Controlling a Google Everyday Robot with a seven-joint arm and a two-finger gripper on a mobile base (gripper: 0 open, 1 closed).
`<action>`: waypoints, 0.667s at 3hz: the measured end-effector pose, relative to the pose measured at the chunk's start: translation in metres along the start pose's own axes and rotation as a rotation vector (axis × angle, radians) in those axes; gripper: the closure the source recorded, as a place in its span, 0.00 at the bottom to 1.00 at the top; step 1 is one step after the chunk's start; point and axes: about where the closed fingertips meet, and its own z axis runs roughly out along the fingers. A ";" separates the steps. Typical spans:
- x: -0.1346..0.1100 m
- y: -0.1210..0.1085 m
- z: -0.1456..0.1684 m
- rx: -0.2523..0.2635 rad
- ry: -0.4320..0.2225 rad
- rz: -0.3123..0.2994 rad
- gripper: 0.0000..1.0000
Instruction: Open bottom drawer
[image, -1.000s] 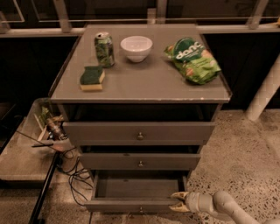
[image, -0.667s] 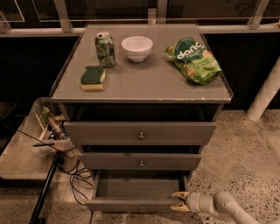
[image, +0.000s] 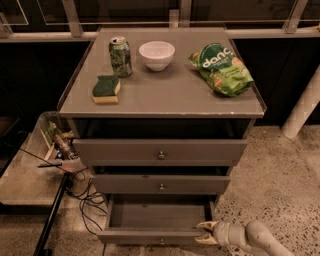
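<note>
Bottom drawer (image: 140, 236), standing pulled out below the two upper drawers (image: 125, 150), with its shallow tray exposed. We see the gripper (image: 205, 233) low at the right end of the drawer front, fingers (image: 206, 225) apart, one above and one below that edge. Compared with a second ago, drawer and gripper sit almost unchanged. We judge the opening essentially complete.
</note>
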 end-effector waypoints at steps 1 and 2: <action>0.000 0.000 0.000 0.000 0.000 0.000 0.59; 0.000 0.000 0.000 0.000 0.000 0.000 0.61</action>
